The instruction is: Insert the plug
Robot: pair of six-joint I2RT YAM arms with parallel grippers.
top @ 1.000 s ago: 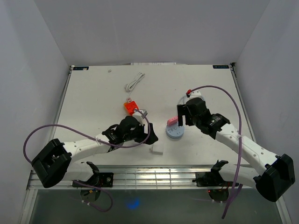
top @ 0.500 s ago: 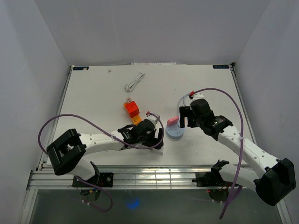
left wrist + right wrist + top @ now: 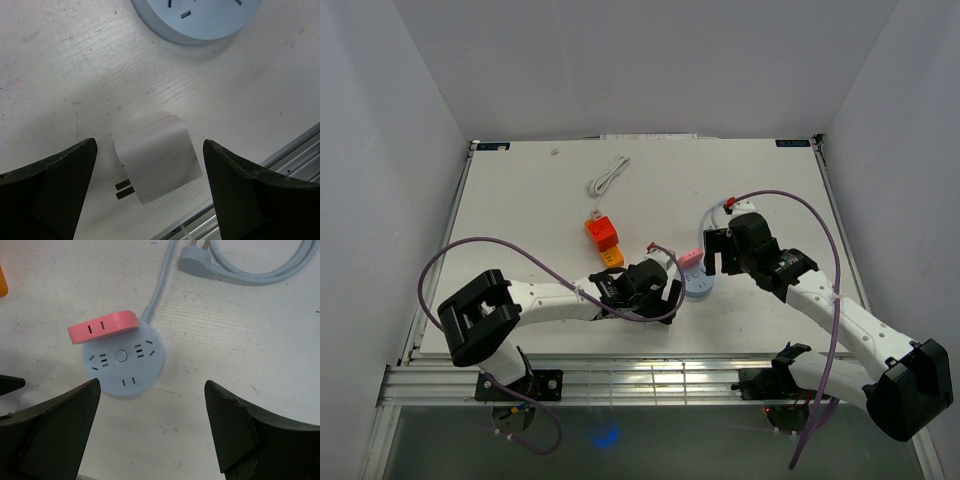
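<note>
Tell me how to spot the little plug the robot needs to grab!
Look on the white table near its front edge, just beside the round pale-blue socket hub. Between the fingers of the open left gripper lies a small white cube plug with two metal prongs. Unlike the pink adapter on the hub, it is white and lies loose.

White table (image 3: 520,220) under the overhead camera, and out toward the far edge there's a thin white cable (image 3: 608,176), loosely folded on itself, lying well apart from everything else. Nearer the middle, a red-orange block (image 3: 601,232), and right against its near side a smaller yellow-orange block (image 3: 613,256). A tiny pale speck (image 3: 553,152) sits near the far left corner. Metal rail (image 3: 650,380) runs along the near edge.
</note>
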